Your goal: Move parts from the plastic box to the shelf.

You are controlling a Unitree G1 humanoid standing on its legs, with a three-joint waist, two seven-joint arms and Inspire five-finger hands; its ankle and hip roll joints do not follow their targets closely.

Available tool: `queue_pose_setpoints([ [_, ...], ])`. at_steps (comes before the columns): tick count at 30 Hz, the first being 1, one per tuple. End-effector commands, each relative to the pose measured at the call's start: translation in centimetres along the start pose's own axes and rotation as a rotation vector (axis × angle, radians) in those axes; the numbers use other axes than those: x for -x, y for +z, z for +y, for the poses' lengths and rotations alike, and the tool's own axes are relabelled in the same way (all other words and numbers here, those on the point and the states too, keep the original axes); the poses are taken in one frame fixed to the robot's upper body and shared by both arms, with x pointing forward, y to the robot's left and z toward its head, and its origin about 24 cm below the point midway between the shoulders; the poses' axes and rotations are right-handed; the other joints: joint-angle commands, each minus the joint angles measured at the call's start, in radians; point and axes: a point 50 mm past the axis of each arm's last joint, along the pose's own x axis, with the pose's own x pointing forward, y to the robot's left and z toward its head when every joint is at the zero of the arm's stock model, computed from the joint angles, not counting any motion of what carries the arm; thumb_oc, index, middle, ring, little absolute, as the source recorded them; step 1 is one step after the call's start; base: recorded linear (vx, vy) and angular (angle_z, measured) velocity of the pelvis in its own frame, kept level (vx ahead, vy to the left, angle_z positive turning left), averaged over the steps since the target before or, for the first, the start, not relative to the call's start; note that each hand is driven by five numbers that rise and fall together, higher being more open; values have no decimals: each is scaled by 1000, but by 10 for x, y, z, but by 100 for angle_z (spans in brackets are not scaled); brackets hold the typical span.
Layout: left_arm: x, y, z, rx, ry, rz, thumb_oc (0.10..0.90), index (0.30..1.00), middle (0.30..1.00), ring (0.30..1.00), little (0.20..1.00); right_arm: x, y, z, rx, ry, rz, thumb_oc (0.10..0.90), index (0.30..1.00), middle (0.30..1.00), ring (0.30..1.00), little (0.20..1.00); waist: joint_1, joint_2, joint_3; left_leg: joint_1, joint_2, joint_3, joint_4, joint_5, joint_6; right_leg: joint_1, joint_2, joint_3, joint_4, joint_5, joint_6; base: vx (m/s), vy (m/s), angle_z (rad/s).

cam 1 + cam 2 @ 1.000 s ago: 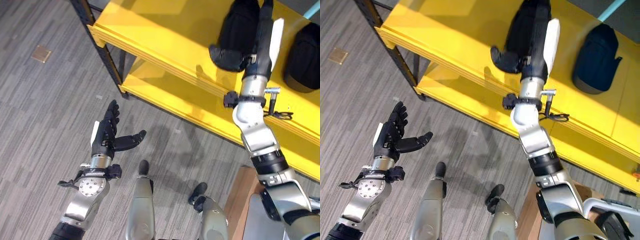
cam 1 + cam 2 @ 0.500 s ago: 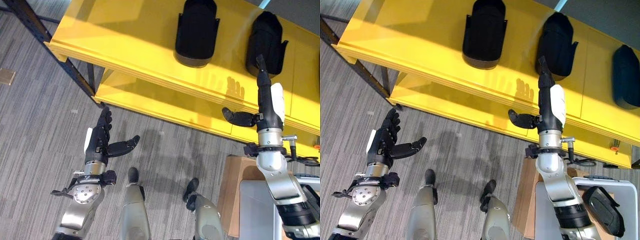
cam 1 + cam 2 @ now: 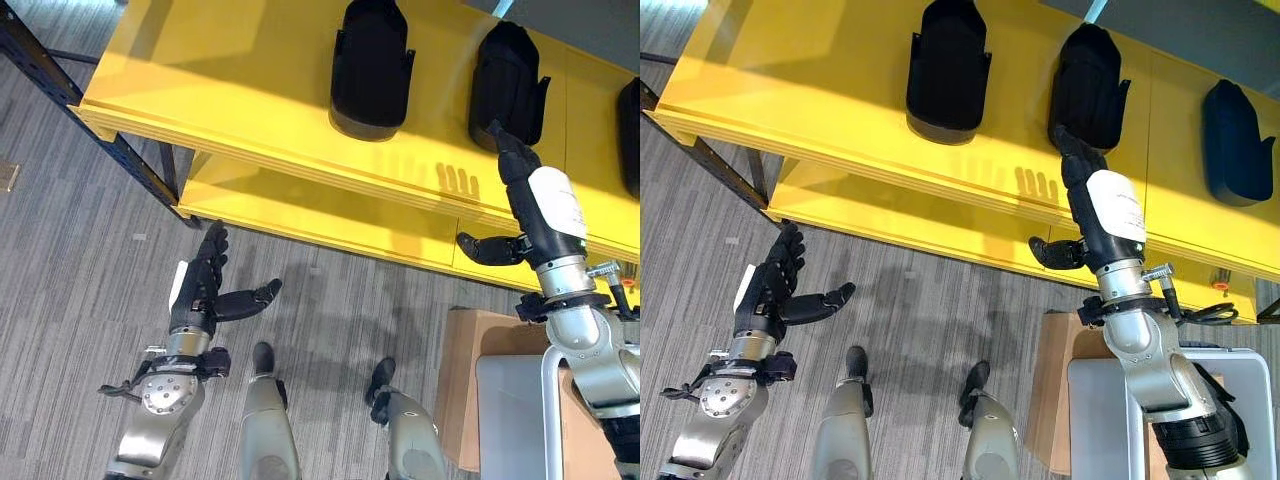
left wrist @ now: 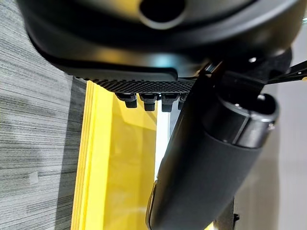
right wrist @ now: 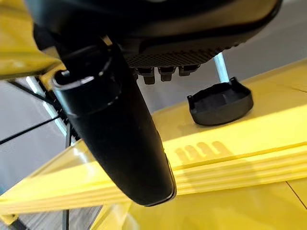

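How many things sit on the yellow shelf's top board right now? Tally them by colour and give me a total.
Black parts: 2
Dark blue parts: 1
Total: 3, all lying apart on the top board of the yellow shelf.

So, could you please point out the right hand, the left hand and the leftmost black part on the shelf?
right hand (image 3: 1108, 208): right eye view, on the white back of the hand.
left hand (image 3: 192, 295): left eye view, on the palm.
leftmost black part (image 3: 946, 68): right eye view, on its middle.
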Motion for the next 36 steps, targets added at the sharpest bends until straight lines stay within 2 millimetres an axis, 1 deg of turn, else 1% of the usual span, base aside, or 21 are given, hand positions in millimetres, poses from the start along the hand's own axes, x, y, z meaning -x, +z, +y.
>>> queue_pose_setpoints([
  [1, 3, 28, -1, -6, -18, -170, 900, 1000, 1000, 1000, 1000, -27, 13, -14, 72, -52, -113, 900, 1000, 1000, 1000, 1000, 3, -16, -117, 70, 31, 42, -68, -15, 28, 93, -13, 30, -39, 2, 40, 0, 0, 0],
  [3, 1, 29, -3, 2, -21, -176, 900, 1000, 1000, 1000, 1000, -34, 15, -10, 81, -46, -120, 900, 1000, 1000, 1000, 1000, 6, -13, -117, 68, 29, 40, -71, -13, 28, 95, -14, 26, -39, 6, 40, -4, -2, 2],
  [4, 1, 29, -3, 2, -20, -176, 900, 1000, 1000, 1000, 1000, -34, 15, -10, 81, -46, -121, 900, 1000, 1000, 1000, 1000, 6, -13, -117, 68, 29, 40, -71, -13, 28, 95, -14, 26, -39, 6, 40, -8, -1, 4],
  [6, 0, 29, -4, 5, -23, -178, 900, 1000, 1000, 1000, 1000, -39, 17, -4, 68, -31, -121, 900, 1000, 1000, 1000, 1000, 13, -11, -116, 67, 28, 38, -75, -12, 28, 96, -15, 23, -40, 4, 39, -9, -5, 4],
  [7, -1, 29, -5, 4, -28, -180, 900, 1000, 1000, 1000, 1000, -45, 20, 0, 79, -18, -125, 900, 1000, 1000, 1000, 1000, 17, -10, -113, 67, 28, 36, -75, -11, 28, 97, -15, 21, -39, 2, 38, -5, -4, 4],
  [8, -2, 29, -5, 4, -26, -180, 900, 1000, 1000, 1000, 1000, -45, 20, 0, 79, -18, -126, 900, 1000, 1000, 1000, 1000, 16, -10, -112, 67, 28, 36, -75, -11, 28, 97, -15, 21, -39, 2, 38, -6, -1, 3],
  [9, -3, 30, -7, 6, -30, -183, 900, 1000, 1000, 1000, 1000, -52, 22, 6, 54, -12, -121, 900, 1000, 1000, 1000, 1000, 21, -9, -112, 65, 27, 35, -76, -11, 28, 96, -15, 21, -37, 2, 37, -4, 0, 4],
  [10, -3, 30, -6, 6, -29, -184, 900, 1000, 1000, 1000, 1000, -53, 23, 6, 54, -13, -123, 900, 1000, 1000, 1000, 1000, 20, -9, -111, 65, 27, 35, -76, -11, 28, 96, -15, 20, -37, 2, 37, -3, -3, 3],
  [12, -5, 31, -9, 10, -34, -190, 900, 1000, 1000, 1000, 1000, -64, 32, 15, 50, 1, -140, 900, 1000, 1000, 1000, 1000, 27, -8, -108, 64, 27, 34, -77, -10, 27, 96, -14, 19, -36, 1, 34, -3, -4, 2],
  [16, -8, 33, -11, 6, -47, -198, 900, 1000, 1000, 1000, 1000, -78, 46, 26, 37, 31, -170, 900, 1000, 1000, 1000, 1000, 38, -6, -104, 62, 27, 32, -74, -10, 28, 96, -14, 15, -33, 1, 33, 0, 0, 0],
  [17, -8, 33, -11, 5, -46, -198, 900, 1000, 1000, 1000, 1000, -79, 47, 26, 37, 30, -171, 900, 1000, 1000, 1000, 1000, 36, -6, -103, 62, 27, 32, -74, -10, 28, 97, -14, 15, -33, 1, 33, 0, 0, 0],
  [18, -9, 34, -12, 7, -50, -202, 900, 1000, 1000, 1000, 1000, -84, 53, 31, 36, 46, -184, 900, 1000, 1000, 1000, 1000, 41, -5, -104, 63, 26, 31, -78, -10, 28, 96, -14, 14, -32, 2, 33, 0, 0, 0],
  [19, -9, 34, -12, 7, -49, -202, 900, 1000, 1000, 1000, 1000, -84, 53, 32, 36, 45, -185, 900, 1000, 1000, 1000, 1000, 40, -6, -103, 63, 26, 31, -78, -9, 28, 96, -14, 14, -32, 2, 33, 0, 0, 0],
  [20, -10, 34, -12, 11, -51, -204, 900, 1000, 1000, 1000, 1000, -89, 58, 36, 27, 56, -188, 900, 1000, 1000, 1000, 1000, 43, -4, -103, 61, 24, 30, -79, -9, 29, 96, -15, 14, -30, 1, 32, 0, 0, 0],
  [22, -10, 35, -13, 12, -51, -206, 900, 1000, 1000, 1000, 1000, -90, 60, 39, 25, 63, -191, 900, 1000, 1000, 1000, 1000, 44, -4, -103, 60, 23, 31, -77, -10, 29, 94, -15, 15, -28, 2, 32, 0, 0, 0],
  [23, -11, 35, -14, 12, -56, -205, 900, 1000, 1000, 1000, 1000, -93, 66, 44, 12, 74, -202, 900, 1000, 1000, 1000, 1000, 46, -3, -103, 60, 23, 31, -77, -11, 30, 94, -15, 14, -26, 1, 32, 0, 0, 0],
  [25, -11, 35, -14, 11, -56, -206, 900, 1000, 1000, 1000, 1000, -94, 69, 46, 9, 77, -208, 900, 1000, 1000, 1000, 1000, 45, -2, -103, 59, 23, 32, -76, -12, 30, 94, -14, 14, -26, 1, 32, 0, 0, 0],
  [27, -12, 36, -15, 7, -61, -210, 900, 1000, 1000, 1000, 1000, -98, 73, 51, 12, 95, -213, 900, 1000, 1000, 1000, 1000, 51, -2, -103, 61, 22, 32, -77, -13, 31, 95, -14, 13, -26, 1, 32, 0, 0, 0],
  [29, -13, 36, -15, 5, -59, -213, 900, 1000, 1000, 1000, 1000, -100, 75, 51, 13, 94, -218, 900, 1000, 1000, 1000, 1000, 51, -2, -101, 60, 22, 31, -77, -13, 32, 93, -14, 15, -24, 1, 32, 0, 0, 0],
  [32, -14, 38, -16, 14, -63, -224, 900, 1000, 1000, 1000, 1000, -109, 81, 55, 21, 97, -214, 900, 1000, 1000, 1000, 1000, 59, -1, -97, 56, 19, 30, -69, -17, 33, 91, -14, 15, -18, 2, 31, 0, 0, 0],
  [36, -15, 38, -17, 15, -66, -224, 900, 1000, 1000, 1000, 1000, -112, 85, 59, 15, 110, -213, 900, 1000, 1000, 1000, 1000, 62, 0, -94, 57, 18, 27, -71, -17, 33, 91, -14, 15, -15, 0, 30, 0, 0, 0],
])
